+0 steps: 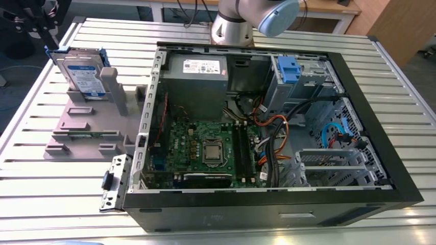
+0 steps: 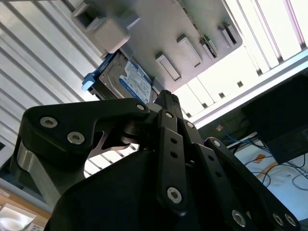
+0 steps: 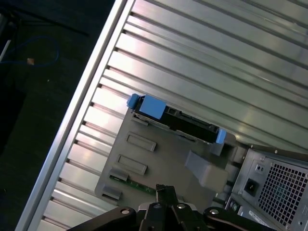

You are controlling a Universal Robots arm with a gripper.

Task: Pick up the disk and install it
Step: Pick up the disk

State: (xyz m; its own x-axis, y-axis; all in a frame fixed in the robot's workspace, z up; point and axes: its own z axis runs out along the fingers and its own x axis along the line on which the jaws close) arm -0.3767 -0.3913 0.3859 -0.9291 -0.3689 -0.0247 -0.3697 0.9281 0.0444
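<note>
The disk (image 1: 83, 72) is a silver drive with a white and blue label in a blue bracket. It stands on edge in a grey holder (image 1: 89, 127) on the slatted table, at the exterior view's upper left. My gripper (image 1: 48, 38) hangs just above and behind the disk's top edge, apart from it. In the first wrist view the disk (image 3: 178, 122) shows edge-on beyond my gripper (image 3: 165, 191), whose fingers meet with nothing between them. The second wrist view has my gripper (image 2: 166, 96) shut, just short of the disk (image 2: 127, 82).
An open computer case (image 1: 381, 127) lies on the table at the exterior view's right, with motherboard, cables and a grey power supply (image 1: 197, 66) inside. A blue clip (image 1: 289, 69) sits in its drive bay at the far corner. The arm's base (image 1: 235, 25) stands behind the case.
</note>
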